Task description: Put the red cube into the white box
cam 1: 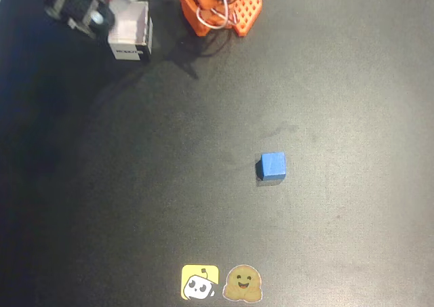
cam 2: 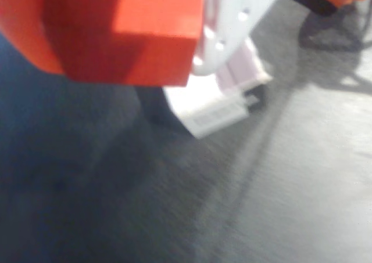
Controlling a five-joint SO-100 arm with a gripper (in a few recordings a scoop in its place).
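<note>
Red cube [cam 2: 125,33]: held up close at the top left of the wrist view, above the white box and to its 10 o'clock; blurred, one face lit, the others in shade.
Gripper [cam 2: 197,36]: clamped on the red cube, a white finger [cam 2: 232,25] pressed against the cube's right side, an orange part on its left; in the overhead view the arm's end [cam 1: 85,9] sits at the top left corner, just at 9 o'clock of the box.
White box [cam 1: 131,31]: open top up, on the black table near the top edge in the overhead view; dark printed label on the side facing 6 o'clock; in the wrist view seen below and behind the cube, label toward the camera.
Blue cube [cam 1: 272,166]: alone on the table, well apart from the box, toward its 4 o'clock.
Arm base [cam 1: 220,7]: orange, with looped wires, at 3 o'clock of the box, at the top edge.
Stickers: a yellow one [cam 1: 200,282] and a brown one [cam 1: 243,284] side by side at the bottom edge, at 6 to 7 o'clock of the blue cube.
Table [cam 1: 352,104]: black, matte.
</note>
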